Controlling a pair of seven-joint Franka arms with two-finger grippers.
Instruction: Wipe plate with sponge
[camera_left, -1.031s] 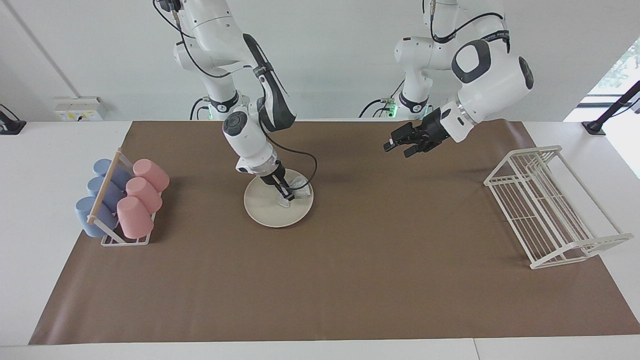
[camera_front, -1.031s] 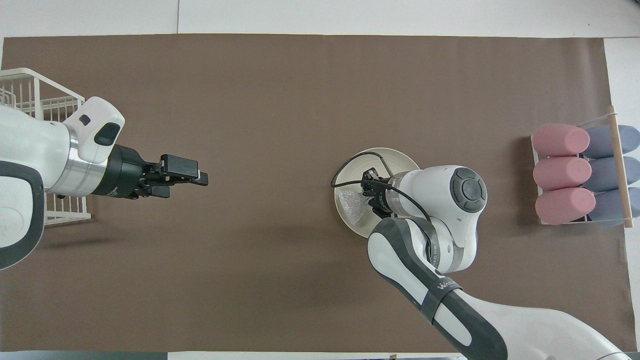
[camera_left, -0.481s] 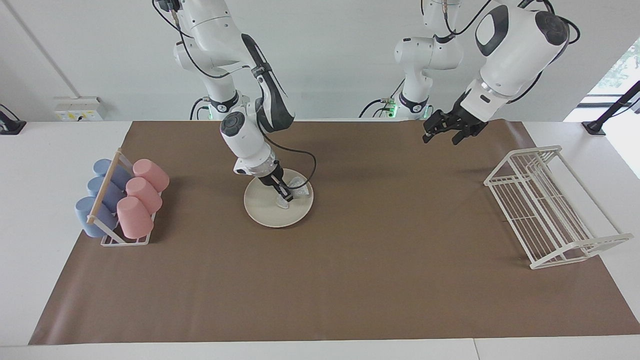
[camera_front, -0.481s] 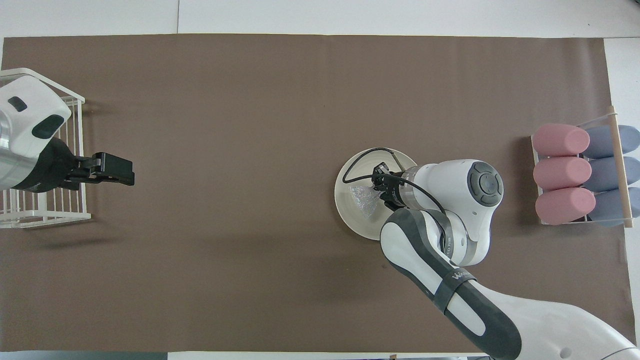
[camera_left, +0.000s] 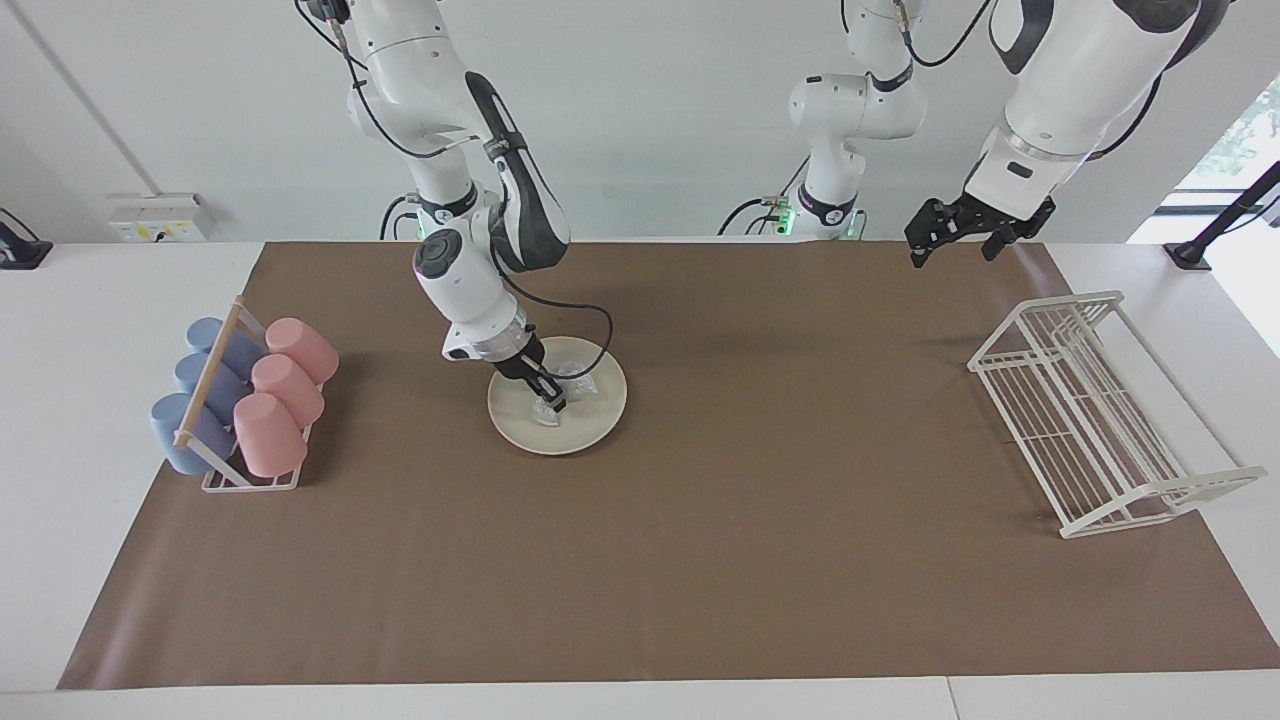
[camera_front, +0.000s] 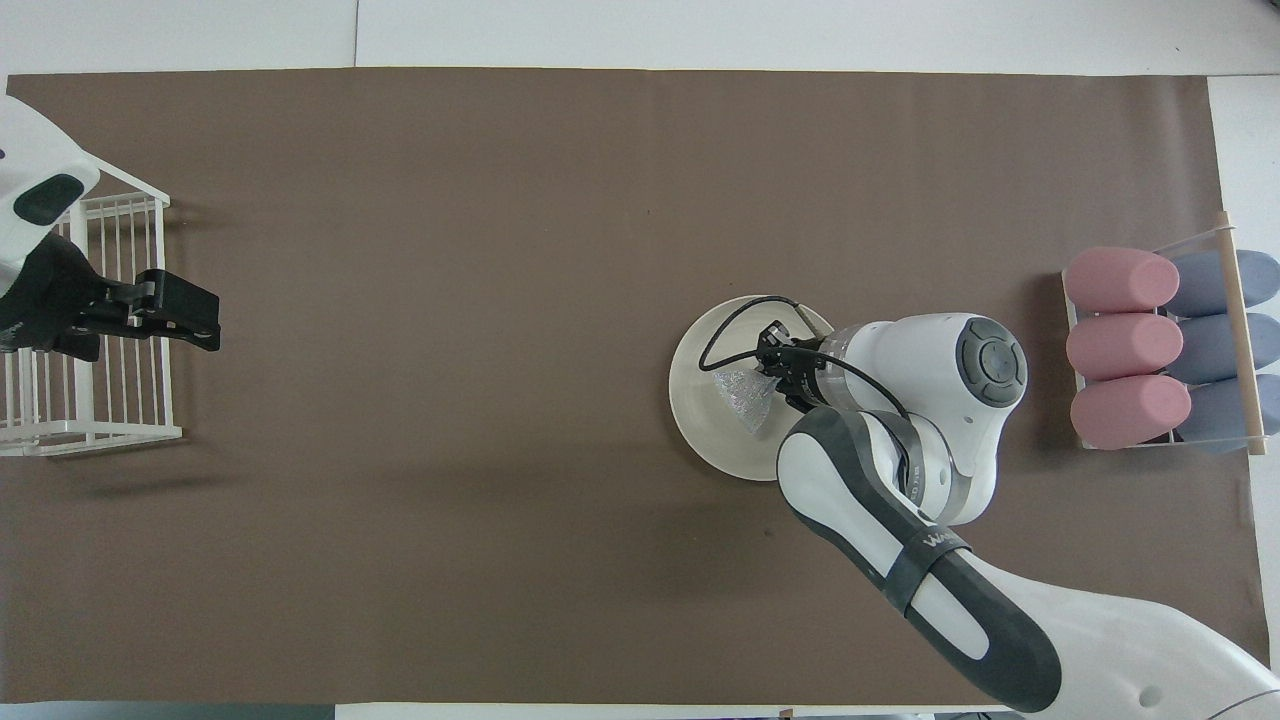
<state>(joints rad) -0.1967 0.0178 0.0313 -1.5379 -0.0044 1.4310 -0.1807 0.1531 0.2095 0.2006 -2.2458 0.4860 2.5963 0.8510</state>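
Pressing the sponge onto the plate, the right claw grips it; left claw gapes

Looks like a robotics lab set up as a mock kitchen: bare white wall, white table under a brown paper sheet, wall socket box, loose cabling, a wire dish rack (and a cup holder).

Right gripper lowered, fingers clamped; left gripper raised, spread.
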